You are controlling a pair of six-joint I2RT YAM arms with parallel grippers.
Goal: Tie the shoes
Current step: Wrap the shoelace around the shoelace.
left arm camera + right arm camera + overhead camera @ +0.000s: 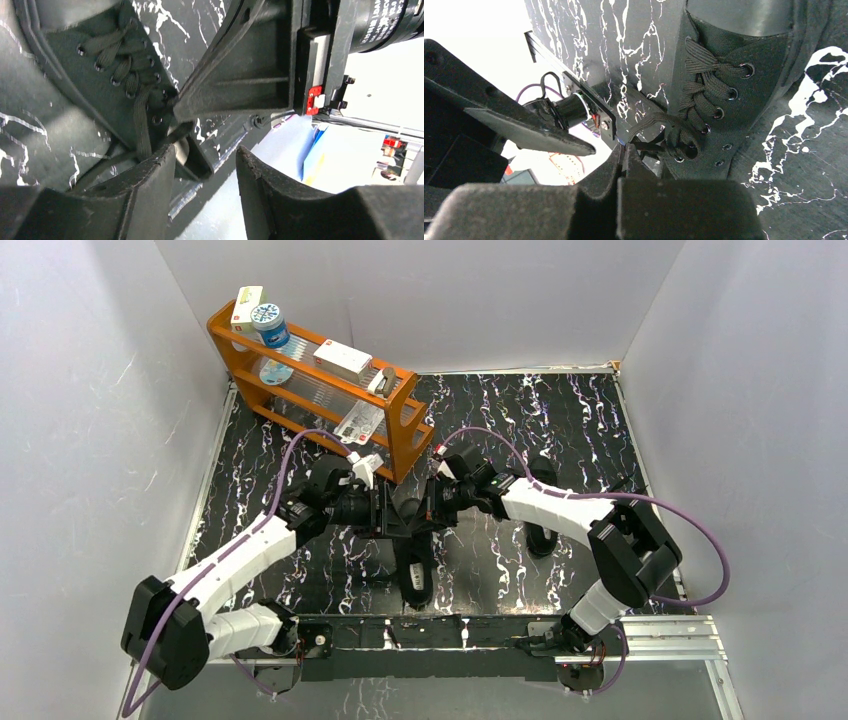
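One black shoe (415, 575) lies in the middle of the mat, heel toward the arm bases, and the other shoe (541, 530) lies to its right, partly under the right arm. Both grippers meet above the middle shoe's laced end. My left gripper (385, 512) (205, 167) is open with nothing between its fingers; a loose lace (142, 130) runs down just beside its left finger (150, 185). My right gripper (430, 510) (624, 150) is shut, its tips pinching a black lace (649, 125) that leads back to the shoe's (734, 115) lower eyelets.
An orange rack (400, 430) holding small boxes and a bottle stands at the back left, close behind the left gripper. White walls enclose the black marbled mat (560, 420) on three sides. A metal rail (660, 635) runs along the near edge.
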